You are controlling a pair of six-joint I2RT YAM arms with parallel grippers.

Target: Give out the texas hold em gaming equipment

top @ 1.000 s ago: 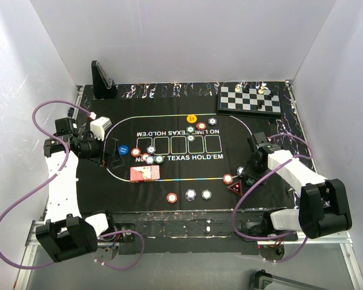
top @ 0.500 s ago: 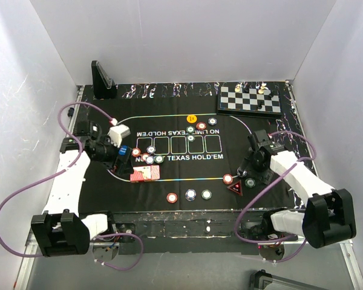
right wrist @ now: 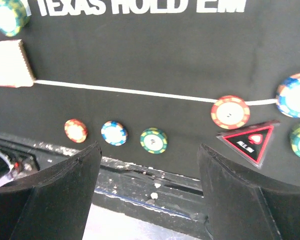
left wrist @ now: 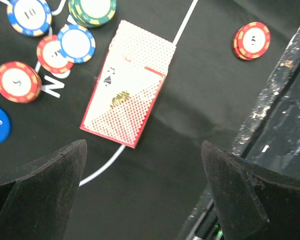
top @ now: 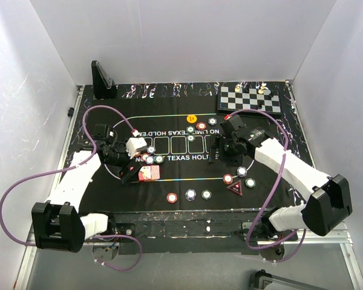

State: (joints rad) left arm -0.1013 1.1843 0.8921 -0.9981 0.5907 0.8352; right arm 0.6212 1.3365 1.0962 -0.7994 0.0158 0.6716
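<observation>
Left tool (left wrist: 143, 150) spread wide and empty, over the red-backed cards (left wrist: 125, 95) lying flat on the mat (left wrist: 195, 80) beside a chip cluster (left wrist: 75, 42). Cards look thin, light and slick, so I'd pinch a short edge. Card count hidden. Right tool (right wrist: 149, 150) wide and empty, above three edge chips (right wrist: 153, 140). Triangular marker (right wrist: 250, 140) lettering is blurred.

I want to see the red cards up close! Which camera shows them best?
The left wrist view: the red cards fill its middle, with the dotted pattern clear. The top view shows them small and far away; the right wrist view catches only an edge.
</observation>
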